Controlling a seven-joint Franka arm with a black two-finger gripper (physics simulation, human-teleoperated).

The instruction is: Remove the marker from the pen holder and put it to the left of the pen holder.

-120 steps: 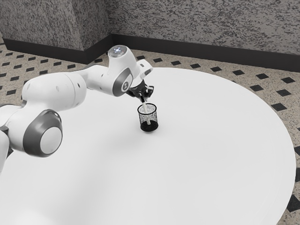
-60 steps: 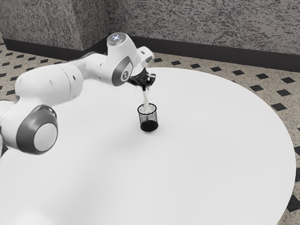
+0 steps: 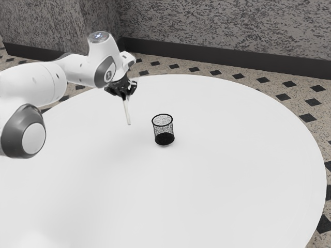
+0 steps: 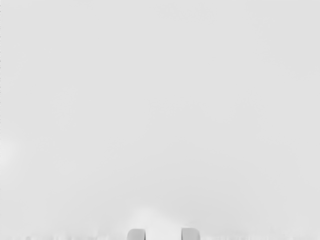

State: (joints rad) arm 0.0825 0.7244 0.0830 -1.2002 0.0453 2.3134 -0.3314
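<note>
The hand (image 3: 125, 96), closed on the marker (image 3: 127, 111), has drawn it out of the pen holder (image 3: 164, 138) and shifted toward the upper left of the exterior view. The marker hangs slightly tilted, well clear of the pen holder, which stands upright near centre on the table (image 3: 217, 196). Extraction is complete; lowering and release presumably remain.

Marker (image 3: 127, 113) partly hidden by the claw (image 3: 125, 96), arm (image 3: 31, 82) cut off
</note>
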